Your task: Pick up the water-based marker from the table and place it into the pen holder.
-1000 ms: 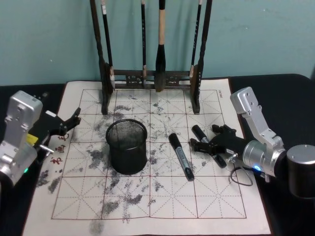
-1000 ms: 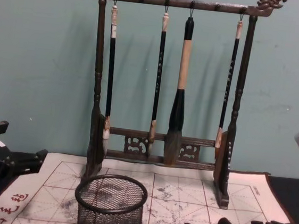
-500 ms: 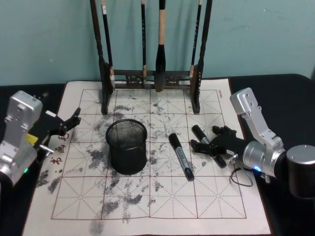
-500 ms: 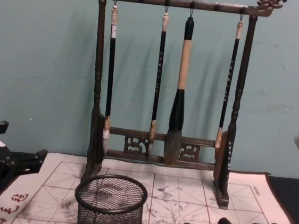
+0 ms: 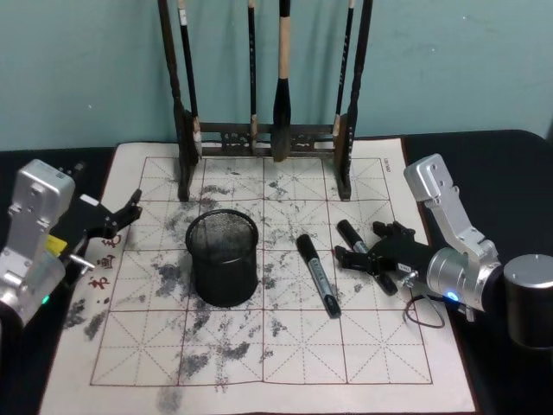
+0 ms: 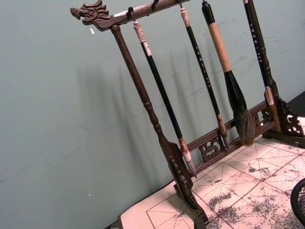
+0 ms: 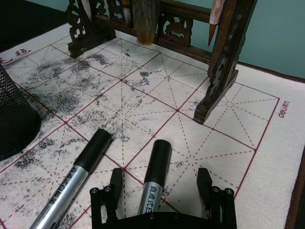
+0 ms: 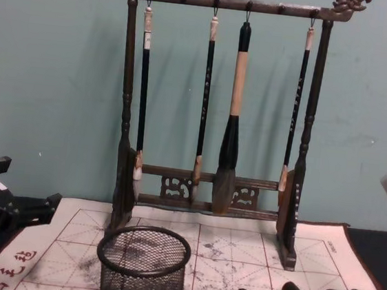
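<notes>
Lying flat on the ink-blotched mat (image 5: 285,354), brush rack (image 5: 268,135) behind, a twin marker (image 5: 318,275) and the mesh pen holder (image 5: 223,257) to its left, left hand (image 5: 112,220) parked at the mat's left edge — straddled by the splayed, empty right hand (image 7: 159,175) — black-capped, silver-barrelled water-based marker (image 7: 157,152).

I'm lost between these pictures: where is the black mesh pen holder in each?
Head view: pen holder, left of centre.
Chest view: pen holder, bottom edge, left of centre.
Left wrist view: pen holder, sliver at the edge.
Right wrist view: pen holder, cut by the edge.
Shared landmark: the brush rack behind it.
</notes>
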